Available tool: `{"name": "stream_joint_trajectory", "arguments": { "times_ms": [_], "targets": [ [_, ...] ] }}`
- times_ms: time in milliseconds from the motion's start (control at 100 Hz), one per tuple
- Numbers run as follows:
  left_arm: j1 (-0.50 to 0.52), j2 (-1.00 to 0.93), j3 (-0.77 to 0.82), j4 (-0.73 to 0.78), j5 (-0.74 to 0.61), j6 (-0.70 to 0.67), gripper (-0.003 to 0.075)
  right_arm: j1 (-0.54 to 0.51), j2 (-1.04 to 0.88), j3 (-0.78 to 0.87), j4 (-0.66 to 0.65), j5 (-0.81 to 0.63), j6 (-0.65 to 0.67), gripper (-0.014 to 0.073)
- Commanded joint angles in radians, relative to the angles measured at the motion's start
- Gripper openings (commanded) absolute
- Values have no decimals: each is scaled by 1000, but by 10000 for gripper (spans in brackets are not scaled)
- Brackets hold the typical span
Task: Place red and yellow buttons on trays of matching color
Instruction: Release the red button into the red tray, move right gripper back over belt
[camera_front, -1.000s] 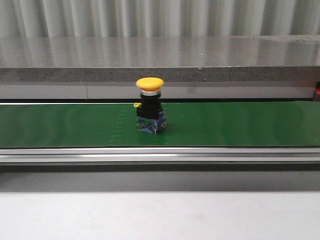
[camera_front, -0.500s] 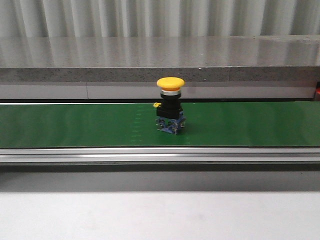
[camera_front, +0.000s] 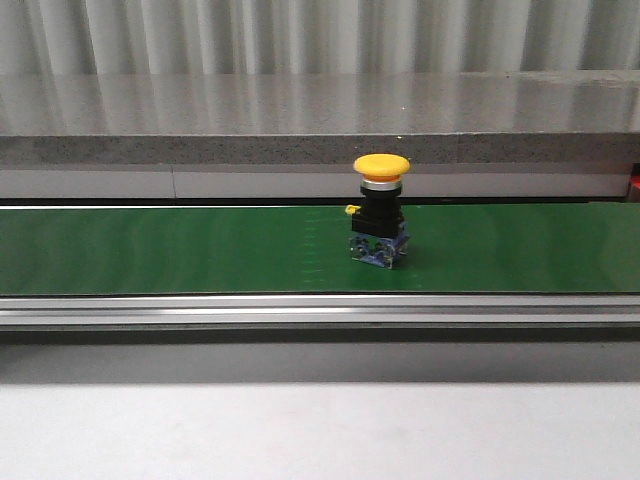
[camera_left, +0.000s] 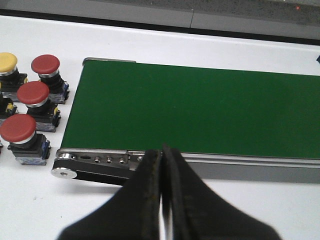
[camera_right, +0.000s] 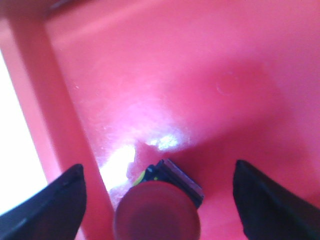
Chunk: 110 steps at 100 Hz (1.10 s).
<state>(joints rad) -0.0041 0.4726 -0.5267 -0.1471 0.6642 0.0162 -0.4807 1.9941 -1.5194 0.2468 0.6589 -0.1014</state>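
Note:
A yellow button (camera_front: 381, 208) with a black body stands upright on the green conveyor belt (camera_front: 180, 250) in the front view, right of centre. Neither arm shows there. In the left wrist view my left gripper (camera_left: 163, 155) is shut and empty, over the belt's near rail by the belt's end (camera_left: 67, 165). Red buttons (camera_left: 33, 97) and one yellow button (camera_left: 7, 66) stand on the white table beside that end. In the right wrist view my right gripper (camera_right: 159, 200) is open above a red button (camera_right: 157, 210) resting on the floor of the red tray (camera_right: 210, 80).
A grey stone ledge (camera_front: 320, 130) runs behind the belt. The belt's aluminium rail (camera_front: 320, 310) lies along its near side. The red tray's wall (camera_right: 35, 95) rises close to one of my right fingers.
The yellow button has travelled to the right along the green belt, still upright.

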Motion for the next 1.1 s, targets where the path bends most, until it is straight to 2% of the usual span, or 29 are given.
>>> {"name": "stream_joint_trajectory", "arguments": {
  "times_ms": [0,250,410,600,840,1090],
  "targets": [
    [-6,4,-26,-14,-72,2,-20,-8,-106,-30,8,-20,2,613],
    [-6,4,-26,-14,-72,2,-20,13,-267,-11,8,40,2,613],
    [-6,4,-26,-14,-72,2,-20,50,-398,82,8,52,-7,613],
    [-6,4,-26,-14,-72,2,-20,145,-562,244,8,68,-44,613],
    [-6,4,-26,-14,-72,2,-20,251,-724,422,8,176,-87,613],
    [-6,4,-26,-14,-72,2,-20,380,-799,495,8,223,-154,613]
  ]
}}
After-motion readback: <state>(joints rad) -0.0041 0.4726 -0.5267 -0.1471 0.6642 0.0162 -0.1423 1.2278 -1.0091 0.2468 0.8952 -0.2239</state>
